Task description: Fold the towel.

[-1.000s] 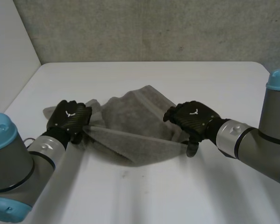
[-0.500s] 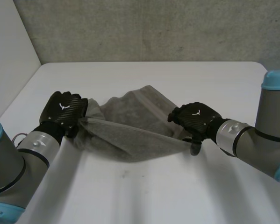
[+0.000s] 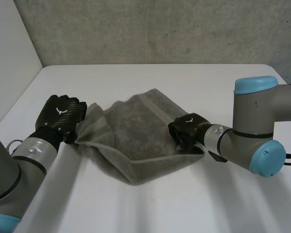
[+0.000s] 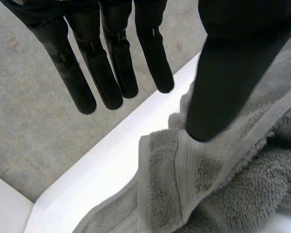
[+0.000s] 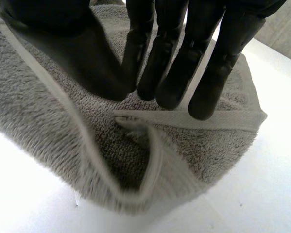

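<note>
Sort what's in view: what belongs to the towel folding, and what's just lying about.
Job: towel; left hand at its left end; right hand on its right edge.
Not the job: table; wall.

You have one towel, grey, lying under the fingers of the right hand and at the thumb of the left hand. That makes two hands, one on each of two arms: a left arm and a right arm. One white table lies beneath the fingertips.
</note>
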